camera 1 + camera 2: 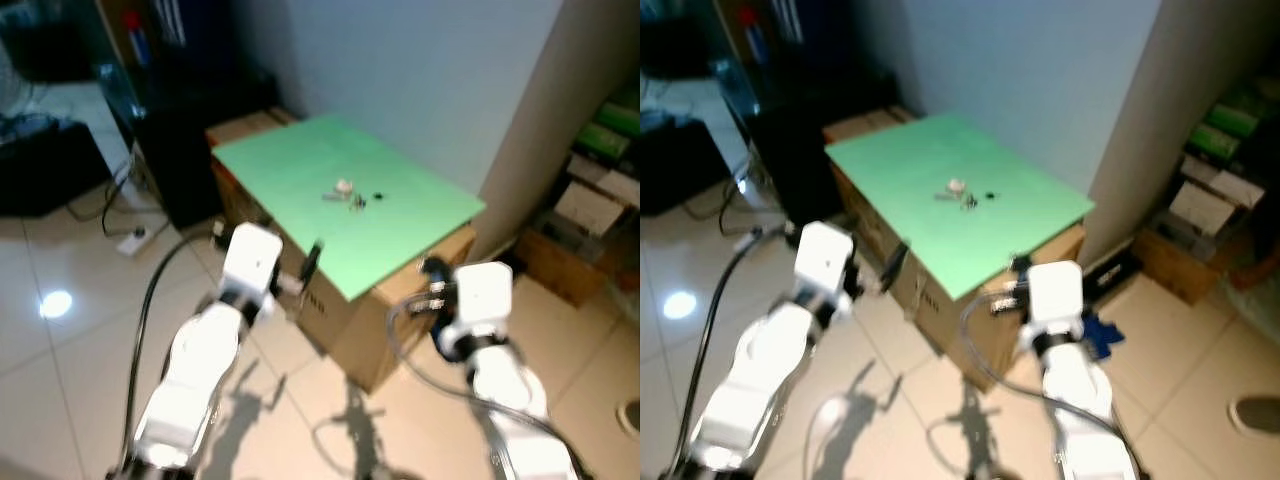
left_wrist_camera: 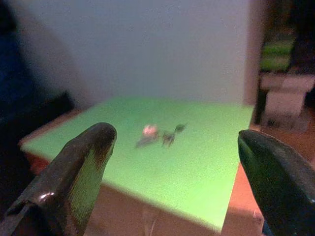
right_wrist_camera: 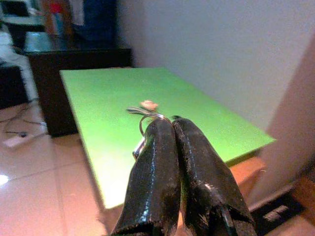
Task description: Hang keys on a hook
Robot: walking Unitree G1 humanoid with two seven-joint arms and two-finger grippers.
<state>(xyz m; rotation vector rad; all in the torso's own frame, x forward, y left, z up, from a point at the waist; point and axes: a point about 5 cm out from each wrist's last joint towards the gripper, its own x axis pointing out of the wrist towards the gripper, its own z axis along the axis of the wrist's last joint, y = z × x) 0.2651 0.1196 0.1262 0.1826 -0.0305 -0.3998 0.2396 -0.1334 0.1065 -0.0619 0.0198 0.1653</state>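
The task is under way: the keys (image 1: 345, 195) are held in the right gripper, off the green sheet (image 1: 400, 215) on top of a cardboard box (image 1: 380, 330), and I can make out no hook. They are picked up; hanging them is left to do. Both arms reach forward, short of the box's near edge. The left gripper (image 2: 177, 162) points at the sheet with its fingers spread wide and empty. The right gripper (image 3: 172, 162) has its fingers pressed together with the key ring between them, aimed at the sheet from the near corner
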